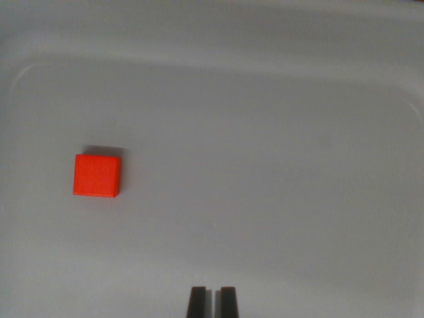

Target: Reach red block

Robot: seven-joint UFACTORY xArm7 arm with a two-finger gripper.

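A small red block [97, 175] lies flat on a pale grey tray floor, toward the wrist view's left and about mid-height. My gripper [212, 301] shows only as two dark fingertips at the bottom edge, near the centre. The tips stand almost together with a thin slit between them and nothing held. The block sits well to the left of the fingertips and farther up the picture, apart from them.
The pale grey tray [278, 165] fills the view. Its raised rounded rim [218, 63] curves across the top and down the wrist view's right side. No other objects are visible.
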